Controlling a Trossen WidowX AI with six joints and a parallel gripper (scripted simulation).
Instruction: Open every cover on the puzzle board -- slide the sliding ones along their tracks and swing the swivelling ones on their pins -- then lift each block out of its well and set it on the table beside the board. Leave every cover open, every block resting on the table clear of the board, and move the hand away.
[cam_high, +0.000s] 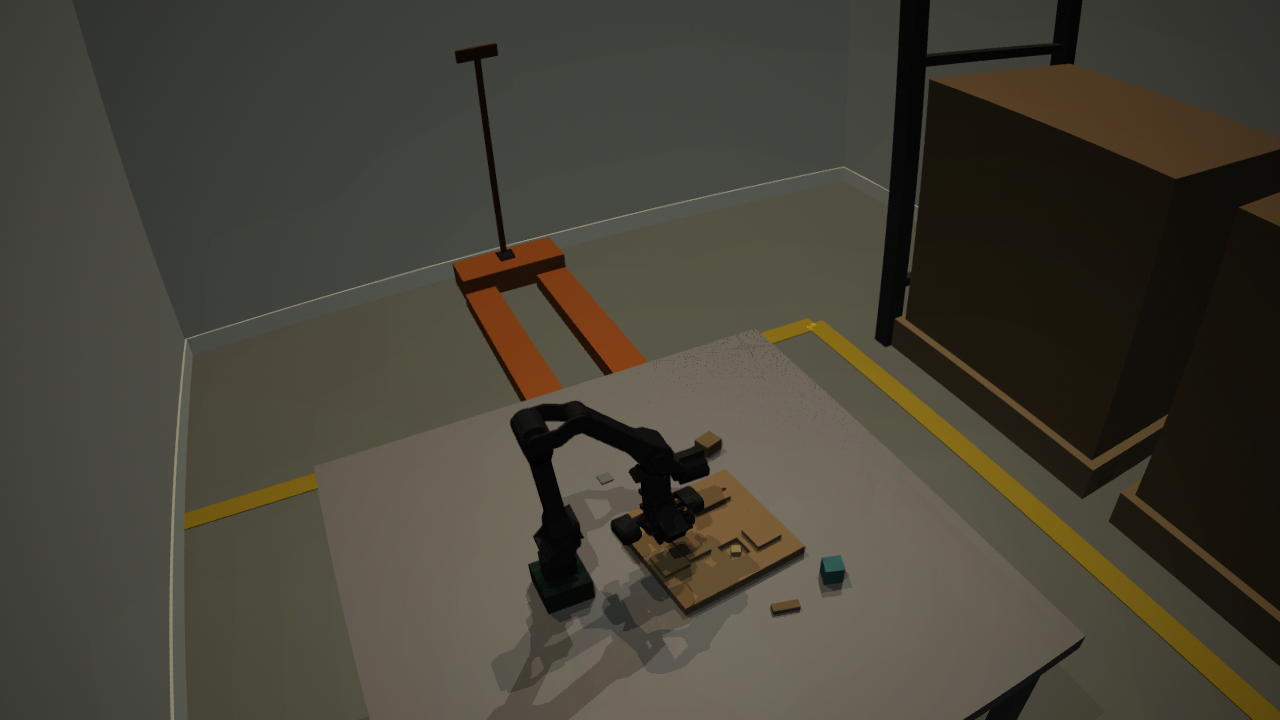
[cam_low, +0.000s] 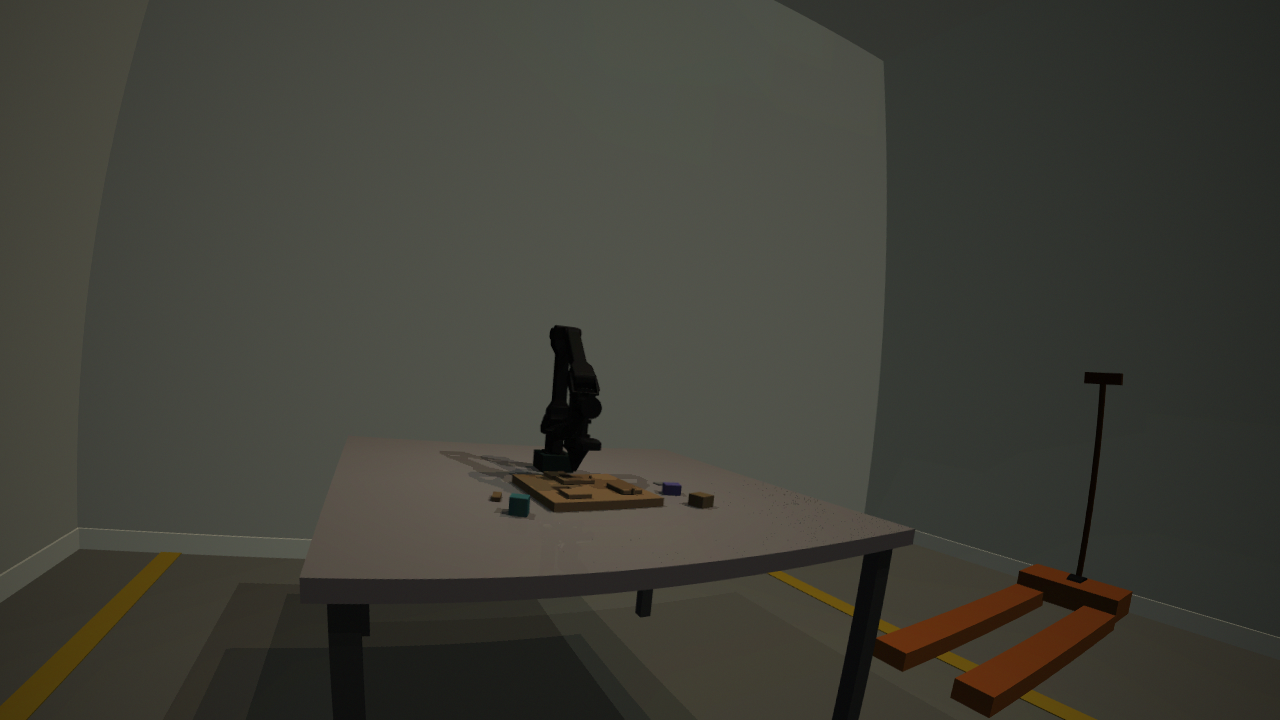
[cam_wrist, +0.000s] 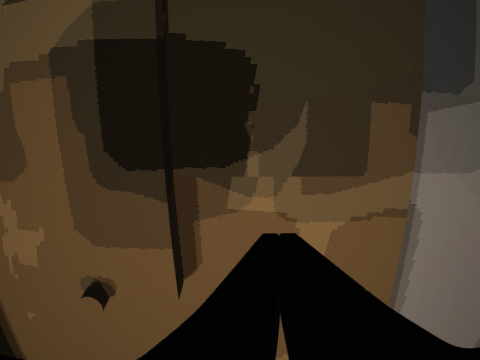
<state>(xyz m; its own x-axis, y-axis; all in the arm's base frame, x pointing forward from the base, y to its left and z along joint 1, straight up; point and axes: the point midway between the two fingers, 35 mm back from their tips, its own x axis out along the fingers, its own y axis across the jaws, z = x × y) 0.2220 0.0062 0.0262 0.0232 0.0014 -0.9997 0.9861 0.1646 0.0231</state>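
The wooden puzzle board (cam_high: 753, 512) (cam_low: 610, 505) (cam_wrist: 135, 305) lies on the table. My gripper (cam_high: 666, 539) (cam_low: 570, 470) (cam_wrist: 278, 250) is shut and empty, low over the side of the board nearest the arm's base. One raised cover (cam_high: 761, 538) (cam_low: 575, 493) stands beside an open well with a small yellow piece (cam_high: 735, 550) in it. Another cover (cam_low: 623, 487) is at the board's right in the exterior view. A teal block (cam_high: 832, 569) (cam_low: 519, 505) and a blue-purple block (cam_low: 671, 488) rest on the table off the board. The arm and shadows hide part of the board.
A brown block (cam_high: 708, 442) (cam_low: 700, 499) and a small wooden piece (cam_high: 785, 607) (cam_low: 495, 496) lie on the table off opposite sides of the board. A flat grey piece (cam_high: 605, 478) lies behind the arm in the top view.
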